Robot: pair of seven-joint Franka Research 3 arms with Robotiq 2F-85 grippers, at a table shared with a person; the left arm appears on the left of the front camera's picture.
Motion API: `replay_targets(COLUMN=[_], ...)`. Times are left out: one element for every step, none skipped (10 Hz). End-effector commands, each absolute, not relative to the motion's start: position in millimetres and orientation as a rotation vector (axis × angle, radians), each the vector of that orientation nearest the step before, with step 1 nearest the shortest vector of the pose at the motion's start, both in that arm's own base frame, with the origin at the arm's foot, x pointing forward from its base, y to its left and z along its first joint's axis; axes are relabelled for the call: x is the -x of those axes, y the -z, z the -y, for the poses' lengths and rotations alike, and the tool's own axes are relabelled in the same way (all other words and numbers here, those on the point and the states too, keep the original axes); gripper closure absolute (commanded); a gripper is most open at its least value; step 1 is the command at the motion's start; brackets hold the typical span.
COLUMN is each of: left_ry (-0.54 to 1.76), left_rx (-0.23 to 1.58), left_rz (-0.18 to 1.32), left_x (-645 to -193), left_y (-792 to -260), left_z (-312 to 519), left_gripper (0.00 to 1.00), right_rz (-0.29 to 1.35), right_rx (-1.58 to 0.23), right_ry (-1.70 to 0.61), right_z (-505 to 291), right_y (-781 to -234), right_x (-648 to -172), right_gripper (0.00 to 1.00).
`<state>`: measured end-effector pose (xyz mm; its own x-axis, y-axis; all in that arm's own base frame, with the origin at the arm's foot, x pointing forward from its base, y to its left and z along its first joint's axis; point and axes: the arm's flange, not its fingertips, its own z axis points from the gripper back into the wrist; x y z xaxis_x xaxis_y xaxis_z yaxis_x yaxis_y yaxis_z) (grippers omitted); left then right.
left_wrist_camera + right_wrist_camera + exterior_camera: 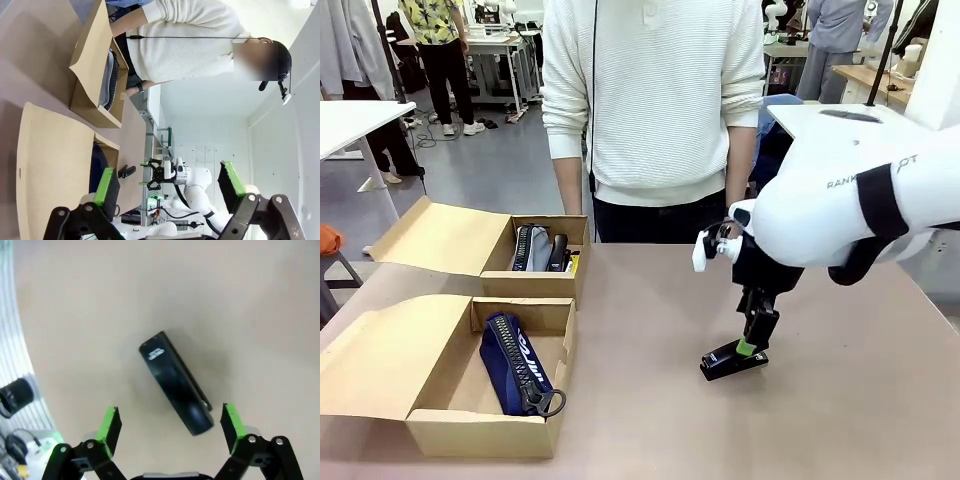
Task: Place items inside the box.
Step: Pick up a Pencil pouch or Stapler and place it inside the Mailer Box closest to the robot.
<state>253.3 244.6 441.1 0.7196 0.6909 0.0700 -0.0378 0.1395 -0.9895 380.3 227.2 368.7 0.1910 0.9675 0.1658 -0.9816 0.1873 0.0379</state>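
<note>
Black stapler, front: flat on table, right gripper down just over it.
Near box, front: navy pouch inside.
Left wrist: left gripper spread, holding nothing.
Right wrist: pads wide apart, stapler ahead between them, not gripped.

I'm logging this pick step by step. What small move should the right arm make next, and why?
Probably ease the right gripper straight down until it straddles the black stapler, ready to close. Its jaws stand open, and the stapler lies slanted on the table with its near end between them, not yet gripped. In the front view the gripper hangs right over the stapler.
</note>
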Motion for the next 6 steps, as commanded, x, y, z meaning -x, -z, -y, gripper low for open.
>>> replay_targets(left_ry=[-0.557, -0.557, -0.557, -0.557, -0.557, -0.557], left_rx=[1.350, 1.350, 1.350, 1.350, 1.350, 1.350], left_rz=[0.619, 0.619, 0.619, 0.619, 0.619, 0.619], left_x=[-251.8, -251.8, -251.8, -251.8, -251.8, -251.8], left_y=[-441.6, -441.6, -441.6, -441.6, -441.6, -441.6], left_z=[-244.2, -244.2, -244.2, -244.2, -244.2, -244.2], left_gripper=[0.00, 0.00, 0.00, 0.00, 0.00, 0.00], right_rz=[0.016, -0.012, -0.035, -0.047, -0.052, -0.059], right_rx=[-0.151, -0.163, -0.155, -0.149, -0.200, -0.191], right_ry=[-1.516, -1.540, -1.560, -1.600, -1.652, -1.654], right_z=[-228.7, -228.3, -229.2, -232.2, -234.6, -233.9], right_y=[-351.2, -337.5, -324.6, -315.5, -311.9, -314.0], right_x=[-394.2, -395.6, -398.8, -403.0, -404.7, -403.6], right_gripper=[0.00, 0.00, 0.00, 0.00, 0.00, 0.00])
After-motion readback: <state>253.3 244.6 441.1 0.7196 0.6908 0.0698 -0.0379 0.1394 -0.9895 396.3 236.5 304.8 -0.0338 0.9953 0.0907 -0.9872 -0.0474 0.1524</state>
